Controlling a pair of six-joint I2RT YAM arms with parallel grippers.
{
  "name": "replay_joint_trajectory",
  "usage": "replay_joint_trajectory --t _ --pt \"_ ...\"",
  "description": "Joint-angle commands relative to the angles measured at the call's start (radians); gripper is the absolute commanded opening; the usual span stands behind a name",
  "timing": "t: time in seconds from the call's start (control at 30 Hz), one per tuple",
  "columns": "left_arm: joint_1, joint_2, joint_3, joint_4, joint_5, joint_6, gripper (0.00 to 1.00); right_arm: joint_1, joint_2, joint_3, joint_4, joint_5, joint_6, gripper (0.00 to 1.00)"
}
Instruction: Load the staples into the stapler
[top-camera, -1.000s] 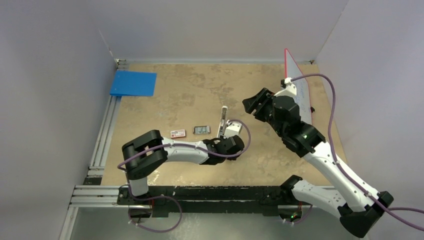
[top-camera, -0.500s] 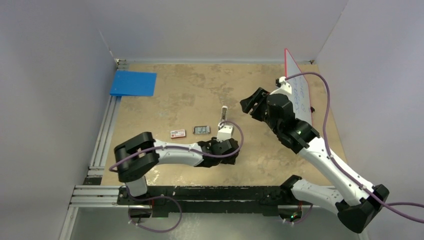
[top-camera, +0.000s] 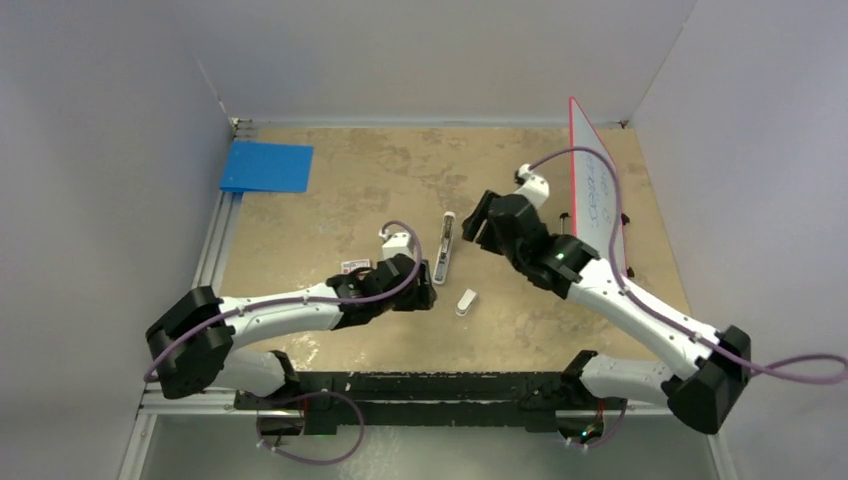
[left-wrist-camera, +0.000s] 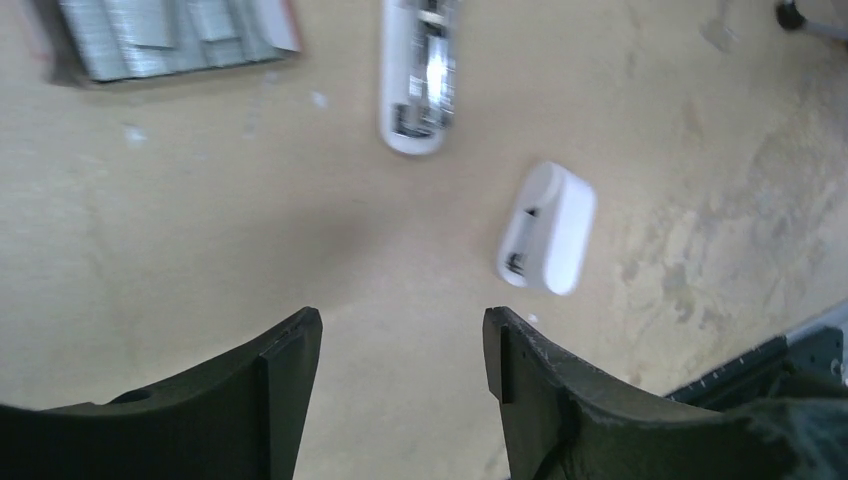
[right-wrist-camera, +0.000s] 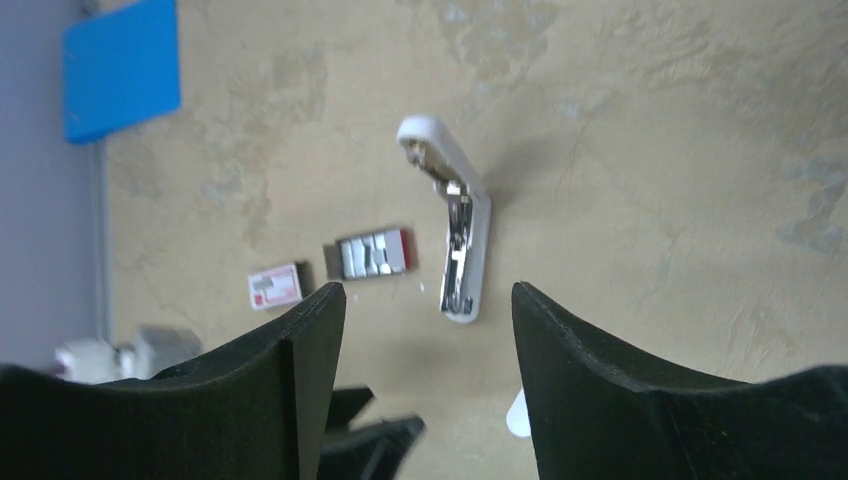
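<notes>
Tan, mottled table sits between plain white walls. On your right a red-edged whiteboard leans on the wall; its blue handwriting is too small to read. The print on the small red-and-white box is also illegible.

The stapler lies mid-table, a slim white bar with rounded ends and a shiny metal channel showing along its length. Its long axis runs near to far, with the far end tipped slightly to your right. The staples, a flat grey block, lie just left of it, between it and the box. A short white piece rests nearer you, apart from the stapler.

Your left gripper is spread over bare table, grasping nothing. Your right gripper hangs above the stapler, jaws apart and empty.
</notes>
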Motion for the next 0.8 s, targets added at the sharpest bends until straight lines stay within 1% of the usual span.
replay_joint_trajectory --t 0.0,0.03,0.1,0.17,0.23,0.37,0.53,0.77 --pt "0.106 -0.069 -0.070 0.019 0.116 0.002 0.60 0.167 0.121 0.046 -0.141 0.192 0.161 0.65" --pt "0.130 -0.080 -0.085 0.022 0.144 0.004 0.60 0.203 0.172 0.055 -0.220 0.222 0.228 0.65" --pt "0.185 -0.101 -0.123 0.028 0.215 -0.005 0.59 0.273 0.228 0.059 -0.318 0.258 0.353 0.65" --pt "0.225 -0.128 -0.162 0.041 0.258 -0.018 0.59 0.324 0.257 0.044 -0.383 0.271 0.470 0.65" --pt "0.244 -0.152 -0.190 0.046 0.277 -0.022 0.59 0.349 0.270 0.008 -0.415 0.258 0.559 0.64" --pt "0.258 -0.162 -0.202 0.037 0.297 -0.013 0.59 0.374 0.289 -0.069 -0.344 0.171 0.608 0.61" --pt "0.263 -0.150 -0.198 0.032 0.329 0.005 0.59 0.401 0.333 -0.113 -0.319 0.137 0.696 0.58" --pt "0.273 -0.111 -0.198 0.041 0.358 0.022 0.60 0.403 0.429 -0.110 -0.282 0.139 0.749 0.63"
